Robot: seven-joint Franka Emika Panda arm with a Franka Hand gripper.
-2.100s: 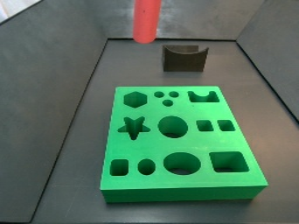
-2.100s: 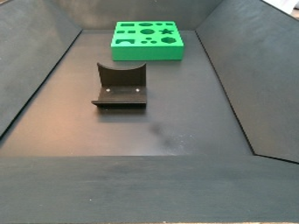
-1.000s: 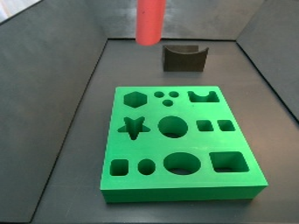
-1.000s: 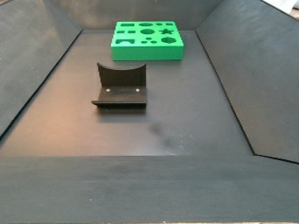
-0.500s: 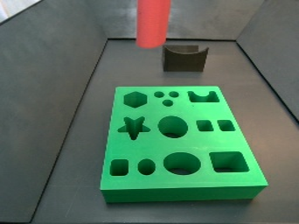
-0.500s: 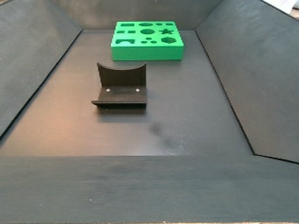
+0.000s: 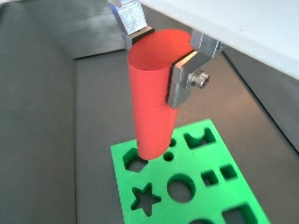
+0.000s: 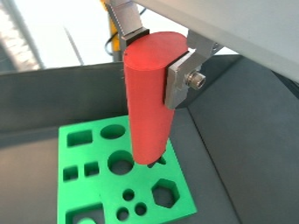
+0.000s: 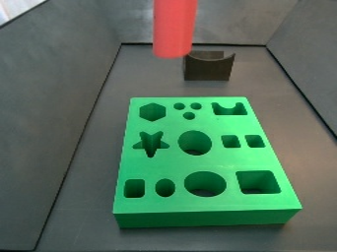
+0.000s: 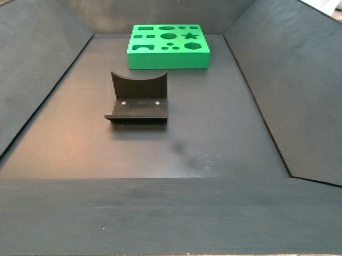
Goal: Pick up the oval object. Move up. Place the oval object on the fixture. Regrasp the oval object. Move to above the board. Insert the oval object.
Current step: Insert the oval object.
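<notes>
gripper (image 7: 160,54) clamps oval object (image 7: 152,105) upright | high over board (image 7: 187,184) | fixture (image 9: 207,65) apart

No readable text, label, brand, number or sign appears on anything in these views.

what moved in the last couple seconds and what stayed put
In a side view the smooth red oval peg drifted toward the dark notched fixture and looks larger. The hand is clamped on it in both wrist views. The green board and fixture did not move.
</notes>
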